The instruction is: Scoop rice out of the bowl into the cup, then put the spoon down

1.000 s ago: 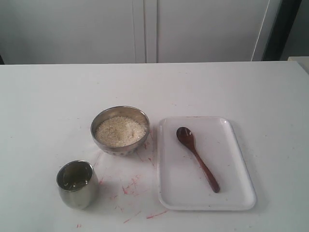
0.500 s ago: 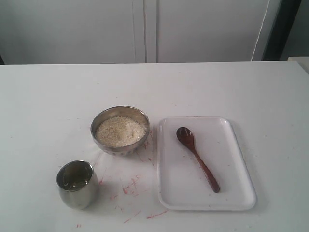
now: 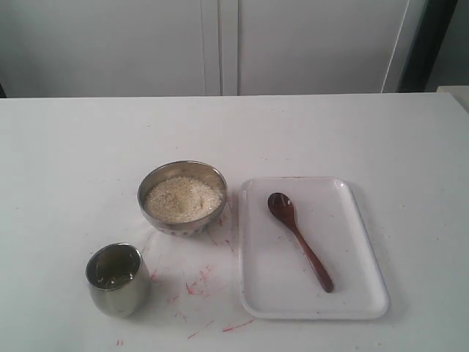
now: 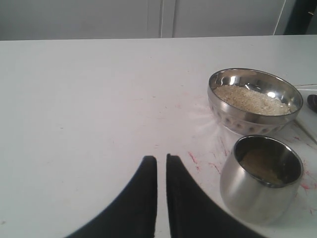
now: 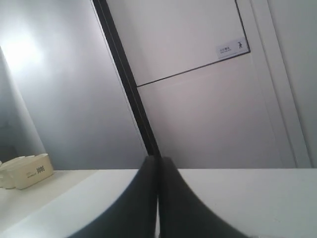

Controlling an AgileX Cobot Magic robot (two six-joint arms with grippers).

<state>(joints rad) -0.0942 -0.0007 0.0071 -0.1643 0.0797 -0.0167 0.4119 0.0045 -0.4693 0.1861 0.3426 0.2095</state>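
Observation:
The steel bowl (image 3: 149, 192) holds a heap of rice (image 3: 182, 198) near the table's middle. In front of it to the left stands the small steel cup (image 3: 116, 286), with nothing inside it. The dark wooden spoon (image 3: 299, 240) lies in the white tray, scoop toward the back. Neither gripper shows in the exterior view. In the left wrist view my left gripper (image 4: 161, 157) hovers over bare table beside the cup (image 4: 247, 191), fingers nearly together, holding nothing. My right gripper (image 5: 158, 158) is shut and empty, facing the far wall.
The white rectangular tray (image 3: 359, 282) lies right of the bowl. Red marks (image 3: 194, 286) streak the table between cup and tray. A cream box (image 5: 27, 171) sits on a side surface in the right wrist view. White cabinet doors stand behind the table.

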